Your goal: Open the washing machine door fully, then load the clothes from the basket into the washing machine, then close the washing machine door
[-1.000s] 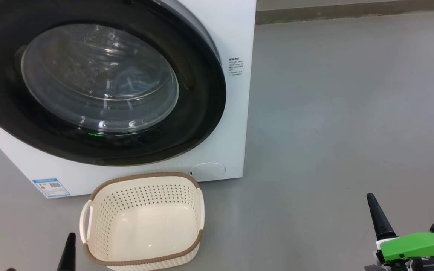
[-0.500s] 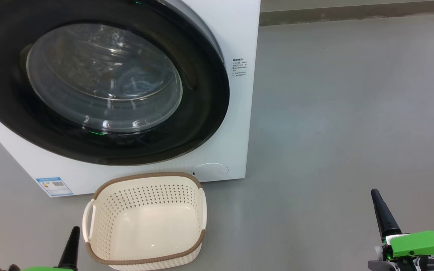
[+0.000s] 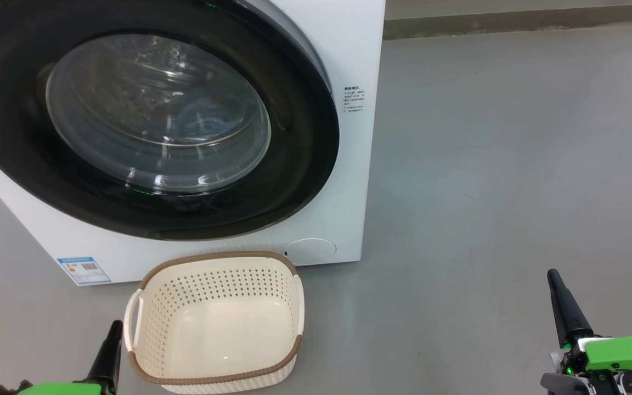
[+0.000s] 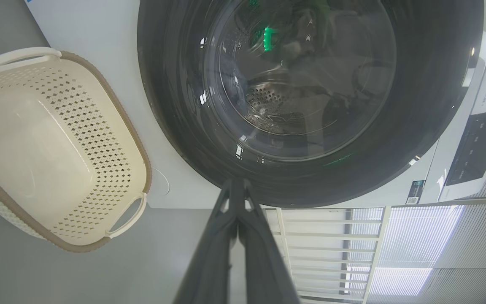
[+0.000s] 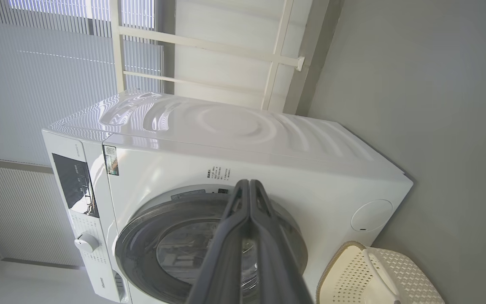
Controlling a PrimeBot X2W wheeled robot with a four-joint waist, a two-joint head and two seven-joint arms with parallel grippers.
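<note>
The washing machine (image 3: pixel 351 49) stands at the upper left, and its door (image 3: pixel 308 164) lies shut against the white front. Through the glass bowl (image 3: pixel 146 126) a bluish fabric shape (image 3: pixel 201 118) shows dimly; whether these are the clothes I cannot tell. Just in front on the floor sits the basket (image 3: pixel 212 282), with nothing in it. My left gripper (image 3: pixel 113 343) is shut, low beside the basket's left handle. Far right, my right gripper (image 3: pixel 562 299) is shut over bare floor. In the left wrist view my left gripper (image 4: pixel 236 185) points at the door's rim (image 4: pixel 175 105). My right gripper (image 5: pixel 248 185) holds nothing.
Grey floor (image 3: pixel 513 164) spreads to the right of the machine. A round cover (image 3: pixel 310 250) and a blue label (image 3: pixel 84 270) sit low on its front. The control panel (image 5: pixel 74 185) and a knob (image 5: pixel 86 242) are at the top. A white railing (image 4: pixel 331 236) stands behind.
The head camera has shifted a little, sliding the machine and basket rightward in the picture. Both grippers have risen slightly higher into view. Door and basket are unchanged.
</note>
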